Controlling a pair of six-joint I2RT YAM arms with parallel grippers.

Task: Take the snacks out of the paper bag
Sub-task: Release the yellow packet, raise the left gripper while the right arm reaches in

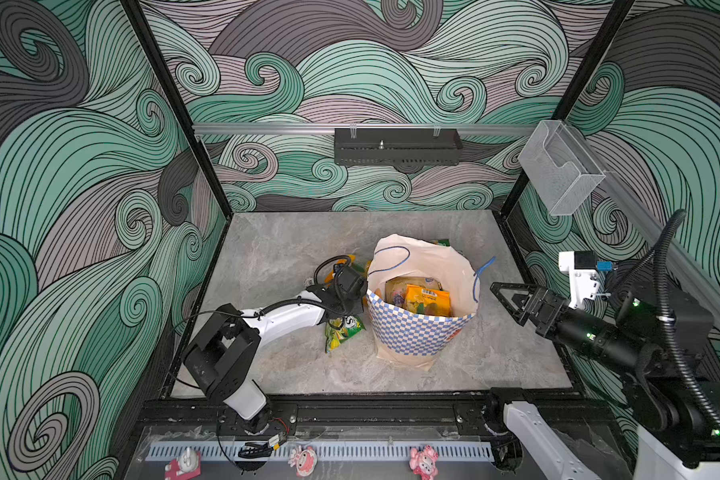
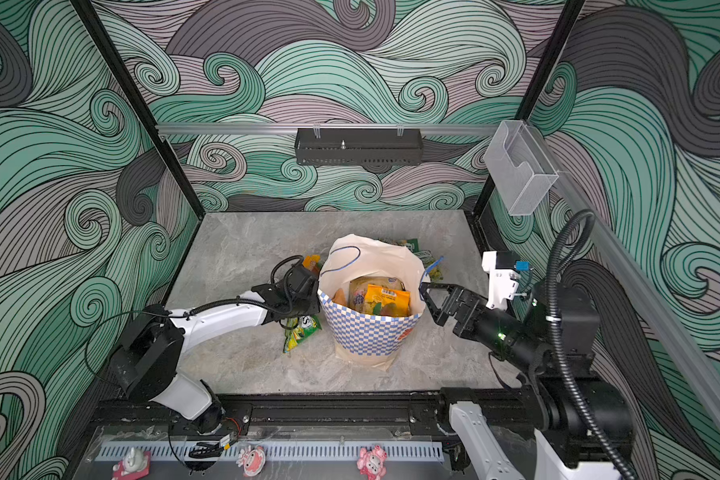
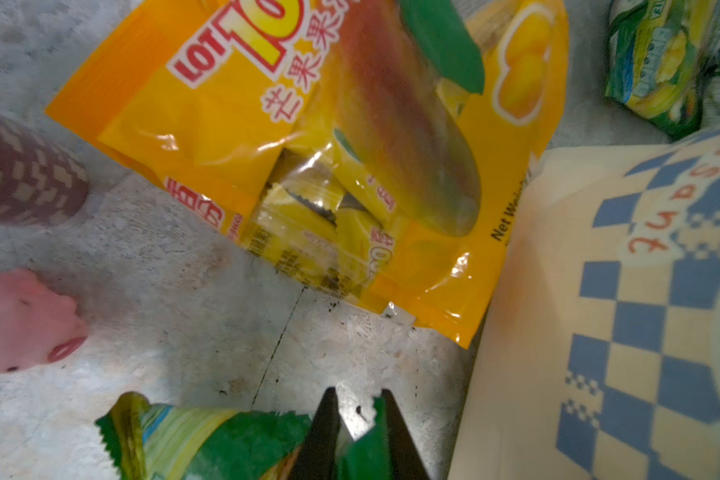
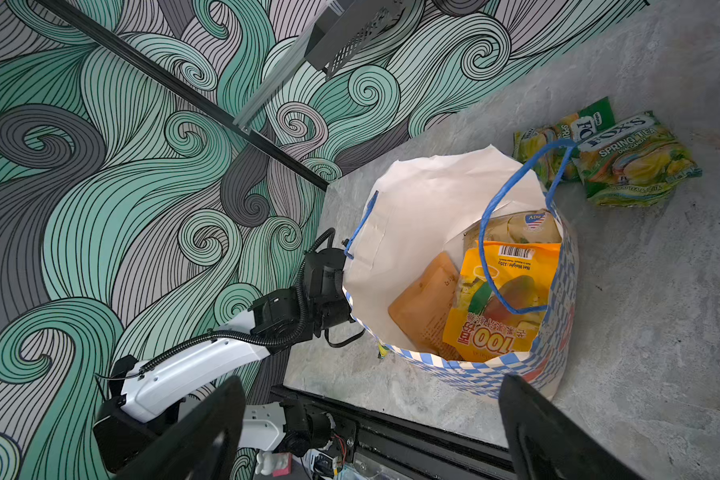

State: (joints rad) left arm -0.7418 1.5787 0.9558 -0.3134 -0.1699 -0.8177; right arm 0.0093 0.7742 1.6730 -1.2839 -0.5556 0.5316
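Entry: paper bag (image 1: 416,332), upright mid-bench (image 1: 287,257), holding orange-yellow packet (image 4: 487,336) and tan packet (image 4: 425,299); green packet (image 1: 344,332) lies on the bench at its 8 o'clock. Left hand (image 3: 357,395): jaws narrowly apart astride the green packet's edge, gripping or letting go unclear; step judged as set-down. Right hand (image 1: 506,303): wide open, empty, at 3 o'clock; next move needs a reach over the rim.

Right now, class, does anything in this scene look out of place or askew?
One blue cord handle of the paper bag sticks up at its right rim; it might snag a lift.
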